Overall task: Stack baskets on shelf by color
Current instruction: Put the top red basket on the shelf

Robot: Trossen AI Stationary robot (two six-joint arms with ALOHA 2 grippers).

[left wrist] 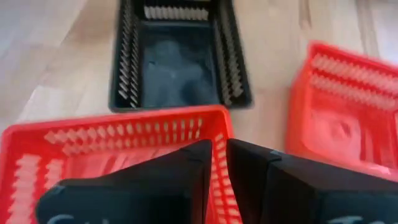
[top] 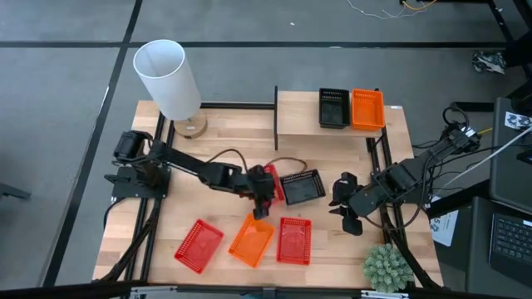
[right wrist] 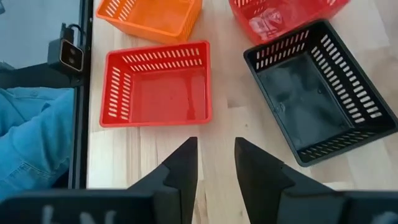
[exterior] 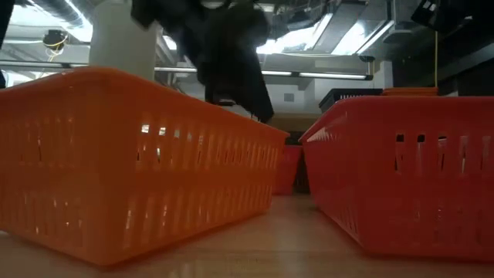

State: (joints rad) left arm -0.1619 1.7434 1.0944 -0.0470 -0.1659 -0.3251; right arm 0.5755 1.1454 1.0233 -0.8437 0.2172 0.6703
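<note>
One red basket [left wrist: 118, 155] pinched by left gripper [left wrist: 219, 163].

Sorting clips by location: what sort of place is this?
Probably a robotics lab or workshop: a wooden table on a concrete floor, ceiling strip lights, and a laptop with loose cables beside it.

A black basket [top: 334, 109] and an orange basket [top: 367, 109] are sitting side by side on the shelf [top: 295, 116]. Below, two red baskets [top: 199, 245] [top: 293, 240] are flanking another orange one [top: 252, 240]; a second black basket [top: 302, 187] is lying mid-worktop beside a raised red basket [top: 268, 180].
</note>
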